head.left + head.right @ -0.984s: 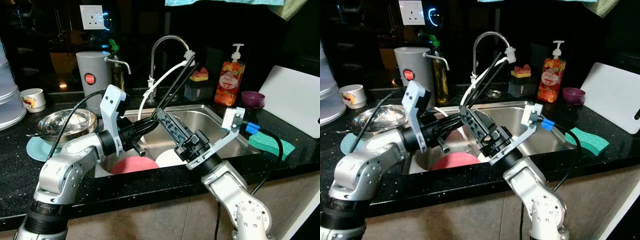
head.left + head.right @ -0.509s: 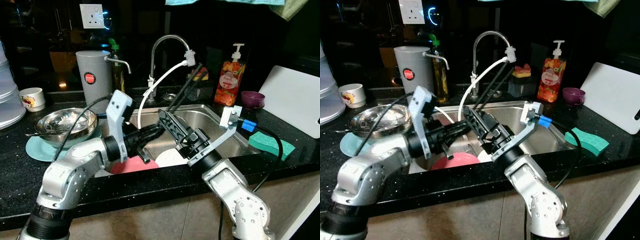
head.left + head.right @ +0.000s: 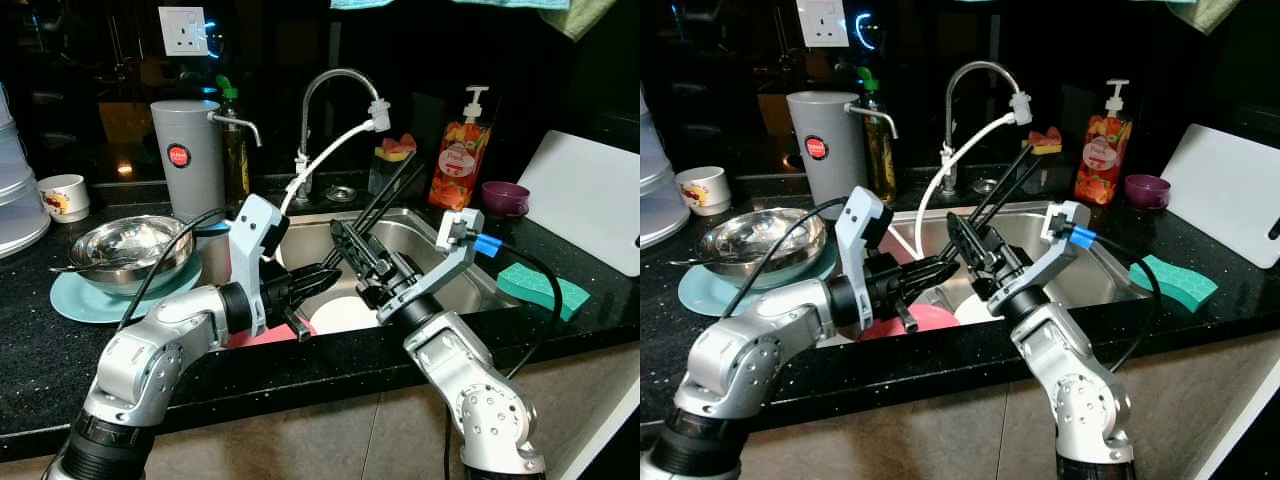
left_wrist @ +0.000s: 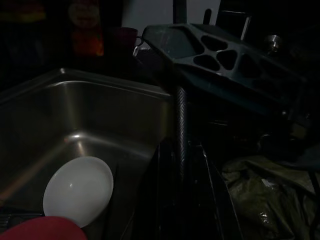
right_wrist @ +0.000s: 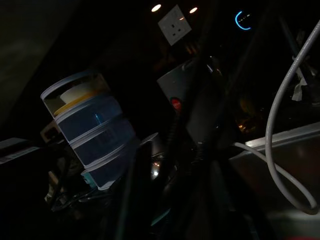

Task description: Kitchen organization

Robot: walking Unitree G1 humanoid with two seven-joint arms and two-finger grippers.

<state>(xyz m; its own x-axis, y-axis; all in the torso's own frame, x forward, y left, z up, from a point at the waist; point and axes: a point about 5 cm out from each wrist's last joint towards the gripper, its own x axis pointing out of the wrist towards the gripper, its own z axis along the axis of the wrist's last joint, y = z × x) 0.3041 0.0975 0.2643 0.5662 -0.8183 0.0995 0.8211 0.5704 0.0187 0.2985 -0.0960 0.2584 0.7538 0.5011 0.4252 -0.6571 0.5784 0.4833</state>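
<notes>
A home kitchen, no doubt about it — black speckled worktop [image 3: 30, 350] with a steel sink [image 3: 440, 245] set into it, curved tap [image 3: 335, 85] arching over. Soap dispenser [image 3: 460, 150] and green sponge [image 3: 540, 285] to one side, steel bowl [image 3: 125, 250] on a teal plate [image 3: 85, 305] to the other — plus a wall socket [image 3: 185, 33], a white chopping board [image 3: 590, 200] and a grey canister [image 3: 188, 160].

Brushed steel sink [image 3: 470, 285]; glossy speckled counter [image 3: 30, 345].
</notes>
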